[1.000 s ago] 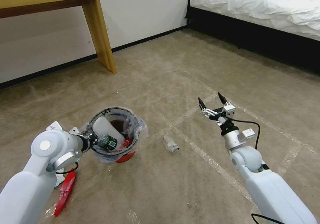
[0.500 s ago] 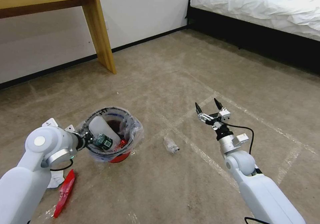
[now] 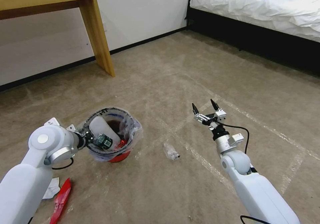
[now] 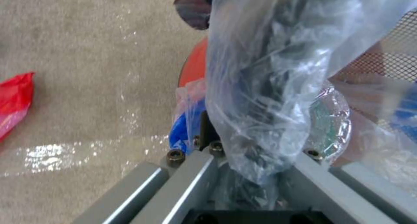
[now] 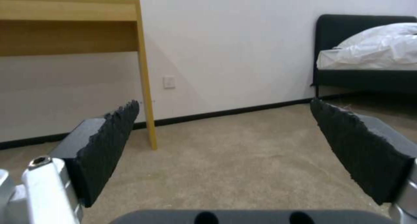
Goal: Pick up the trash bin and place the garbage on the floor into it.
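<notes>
The trash bin [image 3: 124,156], a red bucket lined with a crinkly clear bag, hangs just above the floor [image 3: 160,80] at lower left. My left gripper [image 3: 87,140] is shut on its near rim. In the left wrist view the bag [image 4: 260,70] covers the fingers and the red wall [image 4: 195,64] shows behind it. Inside lie a white slipper [image 3: 100,127], a green-labelled bottle [image 3: 105,141] and a red can [image 3: 122,144]. A clear bottle [image 3: 171,150] lies on the carpet. My right gripper [image 3: 204,107] [image 5: 230,129] hovers open, up and to the right of it.
A red wrapper [image 3: 60,202] [image 4: 15,97] and crumpled white paper [image 3: 51,188] lie by my left arm. A wooden table leg [image 3: 100,33] stands at the back left near the wall. A bed [image 3: 266,7] fills the back right. Tape lines cross the carpet.
My right gripper has drawn back and left, closer to the clear bottle, still open. The left arm and held bin shifted slightly left. The head view has also shifted a little.
</notes>
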Available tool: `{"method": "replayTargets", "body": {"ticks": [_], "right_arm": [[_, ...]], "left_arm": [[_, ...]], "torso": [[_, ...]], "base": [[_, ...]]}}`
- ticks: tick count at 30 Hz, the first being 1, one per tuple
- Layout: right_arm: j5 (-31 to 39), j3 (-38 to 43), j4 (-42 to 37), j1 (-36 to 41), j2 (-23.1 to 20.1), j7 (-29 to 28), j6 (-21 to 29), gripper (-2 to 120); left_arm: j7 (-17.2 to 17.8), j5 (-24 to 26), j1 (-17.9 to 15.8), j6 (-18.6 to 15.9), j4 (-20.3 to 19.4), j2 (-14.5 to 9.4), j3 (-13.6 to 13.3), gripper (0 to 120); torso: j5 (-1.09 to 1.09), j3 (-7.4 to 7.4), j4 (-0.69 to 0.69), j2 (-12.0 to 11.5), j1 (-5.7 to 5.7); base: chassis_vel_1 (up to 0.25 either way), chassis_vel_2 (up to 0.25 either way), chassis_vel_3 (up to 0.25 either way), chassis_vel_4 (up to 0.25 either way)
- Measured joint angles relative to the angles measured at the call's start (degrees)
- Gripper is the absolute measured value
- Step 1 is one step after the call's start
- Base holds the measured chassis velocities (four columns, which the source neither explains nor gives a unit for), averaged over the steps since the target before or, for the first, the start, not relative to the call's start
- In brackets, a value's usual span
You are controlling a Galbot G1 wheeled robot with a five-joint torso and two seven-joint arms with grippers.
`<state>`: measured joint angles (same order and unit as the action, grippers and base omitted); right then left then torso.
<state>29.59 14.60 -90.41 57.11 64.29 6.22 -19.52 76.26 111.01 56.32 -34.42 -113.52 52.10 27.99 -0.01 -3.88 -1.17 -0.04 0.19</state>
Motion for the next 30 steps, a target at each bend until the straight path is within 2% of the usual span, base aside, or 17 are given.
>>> {"method": "replayTargets", "body": {"ticks": [8, 30], "right_arm": [[-0.1, -0.1, 0.3, -0.1, 0.1, 0.5, -0.3, 100], [-1.0, -0.1, -0.1, 0.7, 0.2, 0.4, -1.0, 100]], "left_arm": [[-1.0, -1.4, 0.1, -0.9, 0.2, 0.6, -1.1, 0], [-0.8, -1.3, 0.8, -0.4, -0.8, 0.3, -0.9, 0]], "torso": [[0.00, 0.00, 0.00, 0.0, 0.00], [0.00, 0.01, 0.00, 0.0, 0.00]], "base": [[-0.088, 0.083, 0.079, -0.082], [-0.080, 0.081, 0.078, -0.080]]}}
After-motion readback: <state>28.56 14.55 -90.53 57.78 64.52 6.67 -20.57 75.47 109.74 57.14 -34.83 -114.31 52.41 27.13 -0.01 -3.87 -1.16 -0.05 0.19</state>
